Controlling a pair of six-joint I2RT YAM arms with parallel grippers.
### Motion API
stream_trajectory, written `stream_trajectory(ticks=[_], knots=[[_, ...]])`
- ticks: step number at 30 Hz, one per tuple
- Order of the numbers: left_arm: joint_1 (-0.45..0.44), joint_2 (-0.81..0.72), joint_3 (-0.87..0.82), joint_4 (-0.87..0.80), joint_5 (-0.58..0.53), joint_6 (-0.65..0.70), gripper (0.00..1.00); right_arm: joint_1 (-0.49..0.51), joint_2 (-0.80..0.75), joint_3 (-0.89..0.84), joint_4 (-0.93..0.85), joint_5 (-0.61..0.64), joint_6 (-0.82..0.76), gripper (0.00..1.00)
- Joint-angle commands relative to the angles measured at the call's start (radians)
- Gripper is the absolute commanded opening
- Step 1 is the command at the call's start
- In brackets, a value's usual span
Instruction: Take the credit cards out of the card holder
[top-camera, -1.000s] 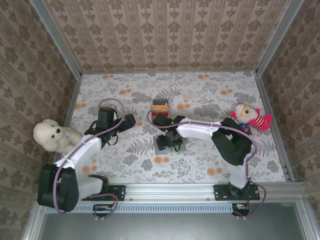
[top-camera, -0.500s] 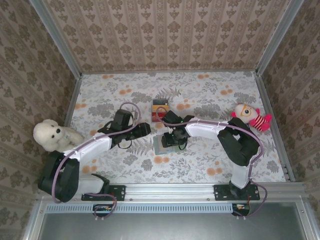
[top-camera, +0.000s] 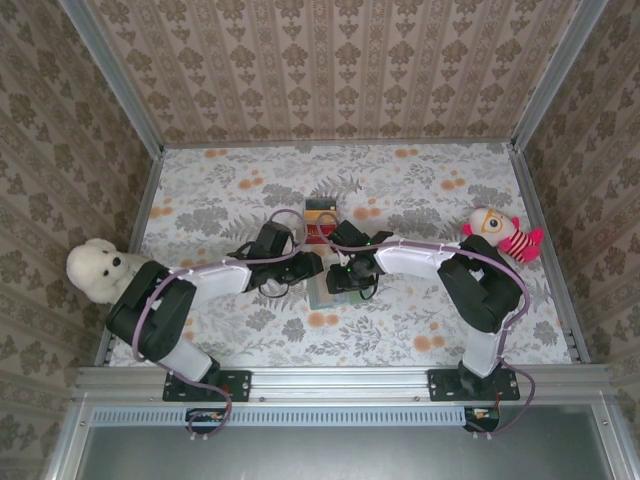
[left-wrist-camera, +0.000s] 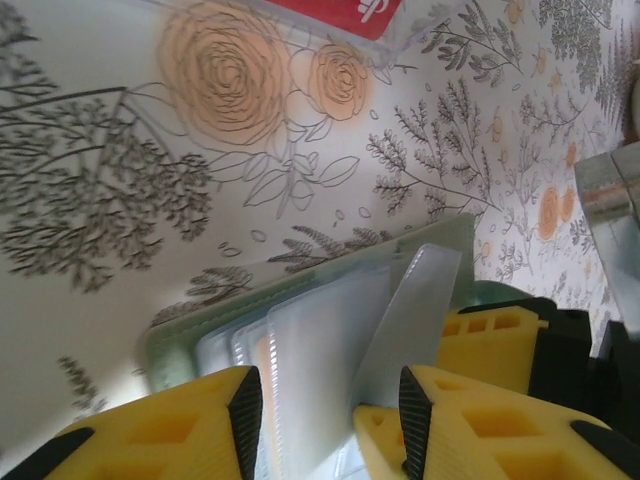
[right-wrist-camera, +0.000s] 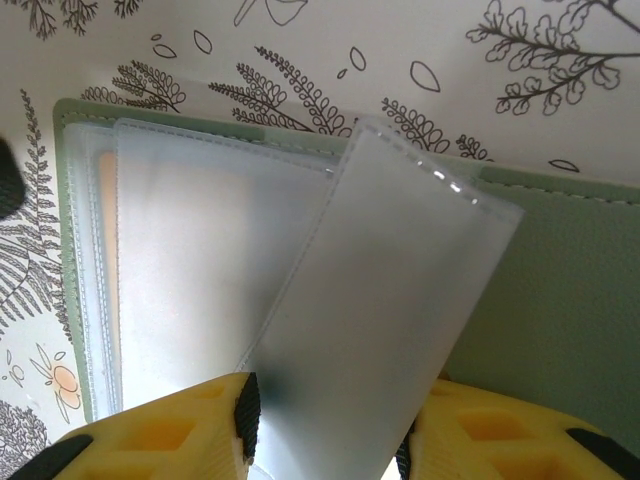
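Overhead, card holder (top-camera: 320, 296) lies on floral table (top-camera: 230, 190), walls (top-camera: 330, 70) seemingly papered

The card holder (right-wrist-camera: 560, 300) lies open on the leaf-printed table cover (right-wrist-camera: 420, 50), its bare grey-green panel at 3 o'clock. A flat stack of frosted sleeves (right-wrist-camera: 190, 260) covers the 9 o'clock half, with an orange tint showing through. One loose sleeve (right-wrist-camera: 390, 290) slants from 6 towards 2 o'clock, its lower end between the right gripper's (right-wrist-camera: 325, 440) yellow fingers (right-wrist-camera: 150, 435); contact is unclear.
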Motion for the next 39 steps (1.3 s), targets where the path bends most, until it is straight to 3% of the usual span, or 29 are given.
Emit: stream_trajectory(ticks=[1, 5, 20, 27, 39], knots=[[-0.008, 0.023, 0.049, -0.008, 0.027, -0.025, 0.42, -0.009, 0.054, -0.052, 0.002, 0.025, 0.008, 0.43], [-0.006, 0.046, 0.067, -0.069, 0.001, -0.012, 0.41, -0.007, 0.053, -0.053, 0.006, 0.019, 0.014, 0.43], [-0.008, 0.125, 0.065, -0.049, 0.043, -0.05, 0.39, -0.011, 0.055, -0.06, 0.022, 0.001, 0.02, 0.42], [-0.008, 0.127, 0.091, -0.135, 0.033, -0.041, 0.4, -0.011, 0.055, -0.063, 0.033, -0.012, 0.017, 0.41], [-0.011, 0.142, 0.105, -0.096, 0.093, -0.051, 0.37, -0.017, -0.015, -0.108, 0.146, -0.095, -0.02, 0.43]])
